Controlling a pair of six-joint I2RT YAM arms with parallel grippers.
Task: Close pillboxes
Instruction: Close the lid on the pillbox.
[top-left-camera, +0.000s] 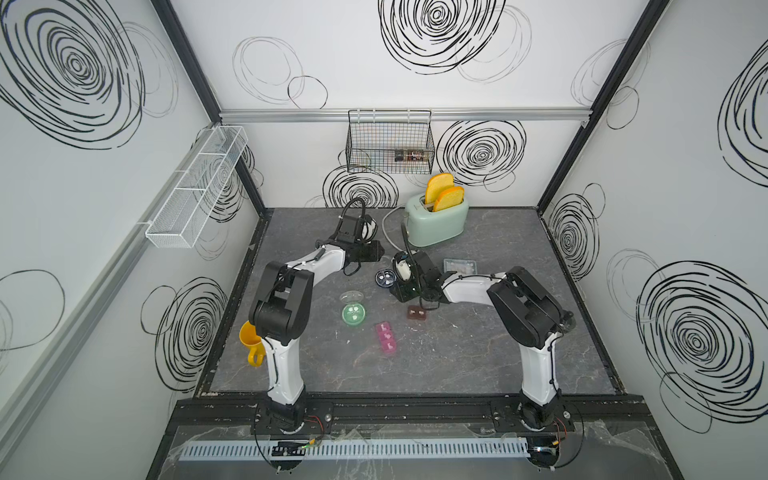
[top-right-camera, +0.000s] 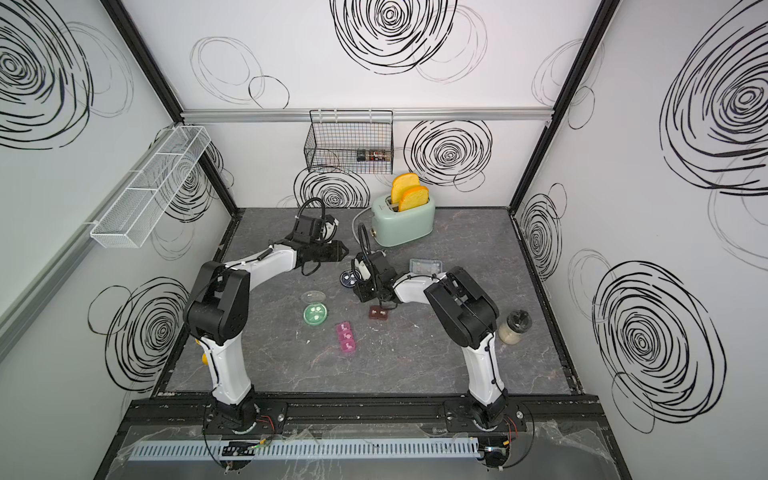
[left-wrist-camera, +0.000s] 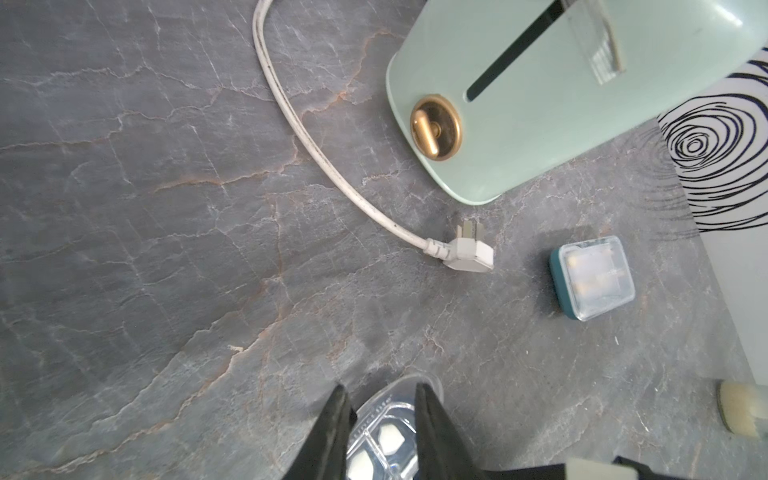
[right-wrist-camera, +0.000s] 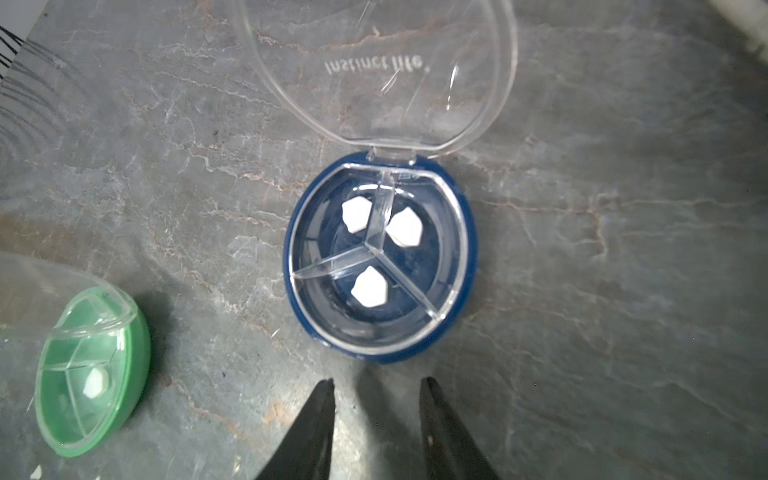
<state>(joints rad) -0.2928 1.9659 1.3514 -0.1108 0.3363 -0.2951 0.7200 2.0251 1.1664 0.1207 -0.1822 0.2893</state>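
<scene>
In front of the mint-green toaster (top-left-camera: 436, 226), round navy plastic pillbox (right-wrist-camera: 380, 257) sits w/ clear lid (right-wrist-camera: 382, 70) open. Right hand (right-wrist-camera: 378, 381) narrowly open, empty, beside it; left hand (left-wrist-camera: 380, 387) same, over lid. Imo: flip lid over hinge, then press centre flat.

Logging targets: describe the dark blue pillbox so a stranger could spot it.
Find the mint-green toaster at the back of the table; the navy pillbox lies in front of it, lid open. Its round neighbour, the green pillbox, sits nearer the front edge; only this one has a dark blue base.
</scene>
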